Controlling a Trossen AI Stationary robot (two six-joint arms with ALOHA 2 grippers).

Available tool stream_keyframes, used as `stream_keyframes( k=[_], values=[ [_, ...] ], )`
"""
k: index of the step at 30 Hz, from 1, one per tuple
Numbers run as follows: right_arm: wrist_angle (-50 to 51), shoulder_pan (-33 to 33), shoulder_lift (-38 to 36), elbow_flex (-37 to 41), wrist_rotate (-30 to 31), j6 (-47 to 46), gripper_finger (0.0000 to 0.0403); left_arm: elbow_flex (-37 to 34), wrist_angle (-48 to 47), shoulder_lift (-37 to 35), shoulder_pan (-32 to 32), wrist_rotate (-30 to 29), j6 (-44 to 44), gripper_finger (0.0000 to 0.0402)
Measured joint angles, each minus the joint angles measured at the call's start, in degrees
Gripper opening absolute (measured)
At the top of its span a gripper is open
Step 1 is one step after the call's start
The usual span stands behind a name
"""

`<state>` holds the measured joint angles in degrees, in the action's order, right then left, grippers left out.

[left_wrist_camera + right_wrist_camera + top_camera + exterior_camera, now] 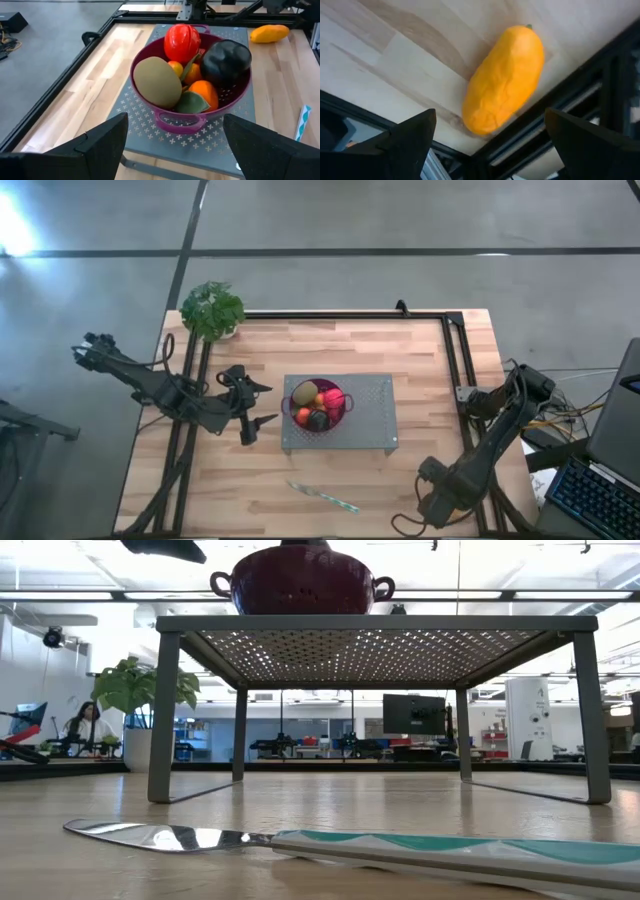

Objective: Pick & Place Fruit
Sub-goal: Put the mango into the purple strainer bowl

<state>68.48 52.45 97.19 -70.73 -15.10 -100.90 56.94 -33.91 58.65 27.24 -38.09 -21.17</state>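
Knife (330,845): flat on table (420,480), front edge, nearest the low camera. Left gripper (250,405): fingers apart, empty, just left of perforated stand (370,420). Maroon colander (318,406): on stand, holding fruit (192,65). Oblong orange fruit (504,80): on table by right frame rail. Right gripper (485,145): fingers spread wide above it, gripping nothing.

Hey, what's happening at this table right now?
Two robot arms are sorting toy fruit. A maroon colander full of fruit sits on a perforated metal stand. The left gripper hangs open beside it, facing the bowl and holding nothing. The right gripper is open above an oblong orange fruit lying on the wood next to the black frame, not gripping it. A knife lies in front of the stand.
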Motion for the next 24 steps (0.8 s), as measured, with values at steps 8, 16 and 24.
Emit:
stream_keyframes(
  k=[8,16,24],
  values=[
    [-3.7,0.2,1.1,3.8,0.0,-0.4,0.0349,0.0,0.4,0.0,0.2,0.7,-1.5,0.033],
    [-16.2,1.8,0.8,10.9,-0.1,-3.9,0.0335,0.0,0.5,0.0,0.3,1.5,-2.0,0.033],
    [-20.1,2.2,0.8,14.5,0.0,-3.8,0.0311,0.3,1.0,-0.1,0.3,1.5,-2.0,0.033]
  ],
)
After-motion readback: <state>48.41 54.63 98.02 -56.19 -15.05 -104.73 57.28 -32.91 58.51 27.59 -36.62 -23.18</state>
